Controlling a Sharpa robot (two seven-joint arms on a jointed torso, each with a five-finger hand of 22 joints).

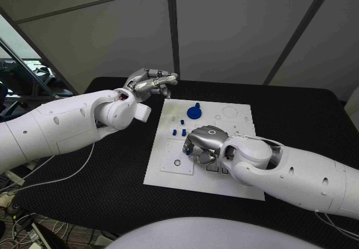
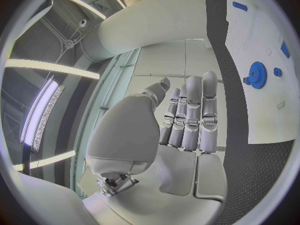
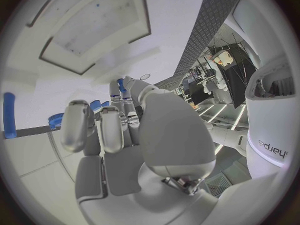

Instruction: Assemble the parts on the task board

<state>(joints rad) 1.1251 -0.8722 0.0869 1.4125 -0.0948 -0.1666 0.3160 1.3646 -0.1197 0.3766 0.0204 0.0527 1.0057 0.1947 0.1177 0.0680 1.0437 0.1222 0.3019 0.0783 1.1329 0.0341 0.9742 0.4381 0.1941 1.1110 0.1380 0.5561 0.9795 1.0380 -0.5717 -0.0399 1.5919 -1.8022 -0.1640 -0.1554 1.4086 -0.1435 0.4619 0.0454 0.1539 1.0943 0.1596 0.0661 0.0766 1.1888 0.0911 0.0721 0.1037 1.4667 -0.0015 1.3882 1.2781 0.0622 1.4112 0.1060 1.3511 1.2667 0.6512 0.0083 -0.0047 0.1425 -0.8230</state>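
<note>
The white task board (image 1: 168,171) lies in the middle of the black table. On its far half sit a blue gear (image 1: 195,112) and three small blue pegs (image 1: 182,122). My right hand (image 1: 206,145) is curled down over the board's middle, and it pinches a small blue part (image 3: 121,84) between thumb and a fingertip; that blue part (image 1: 187,152) shows at the hand's left side. My left hand (image 1: 153,82) hovers above the table off the board's far left corner, fingers (image 2: 187,120) straight and holding nothing. The left wrist view also shows the gear (image 2: 257,75).
The board (image 2: 269,115) has round and slotted recesses, with a ring-shaped one (image 1: 177,163) near its front left. A blue bar (image 3: 9,115) lies on the board beyond the right hand. Black table (image 1: 112,171) surrounds the board on all sides.
</note>
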